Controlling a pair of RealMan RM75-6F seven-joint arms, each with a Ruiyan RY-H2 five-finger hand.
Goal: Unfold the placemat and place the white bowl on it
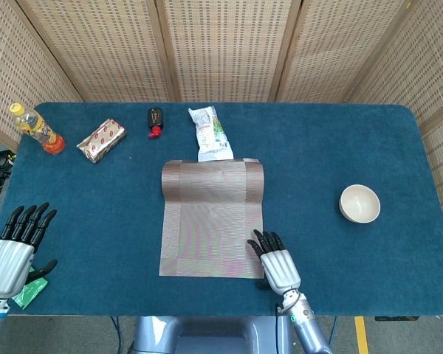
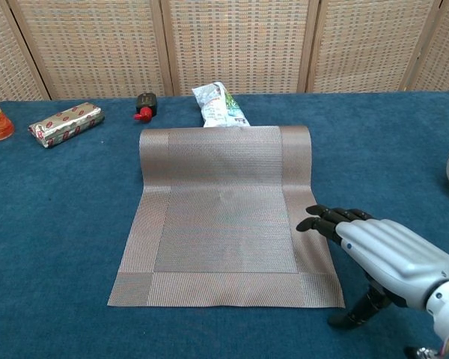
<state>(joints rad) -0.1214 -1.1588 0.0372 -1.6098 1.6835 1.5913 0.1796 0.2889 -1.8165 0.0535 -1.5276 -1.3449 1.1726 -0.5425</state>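
Placemat point(image 1: 213, 218) flat mid-counter, near end spread out, far end still curled over in a roll. White bowl point(image 1: 359, 203) well off to the right of it, upright on the blue cloth, not on the mat. Right robot hand point(image 1: 276, 260) palm down at the mat's near right corner, fingers straight and apart, holding nothing; dark fingertips point(image 2: 319, 218) over the right border strip, possibly touching it, hard to say from either angle. Left robot hand point(image 1: 13, 248) way over by the near left edge, fingers spread, empty.

Counter point(image 1: 332, 140) covered in dark blue felt-like fabric, woven wicker screens point(image 1: 221, 44) behind. Along the far side: crumpled white snack bag point(image 1: 210, 133) just behind the roll, small black-and-red item point(image 1: 155, 121), foil-wrapped bar point(image 1: 101, 139), orange drink bottle point(image 1: 37, 127).

Head view only: left robot hand and a green packet point(image 1: 29, 291) beside it. Chest view: just a sliver of the bowl at the right edge.
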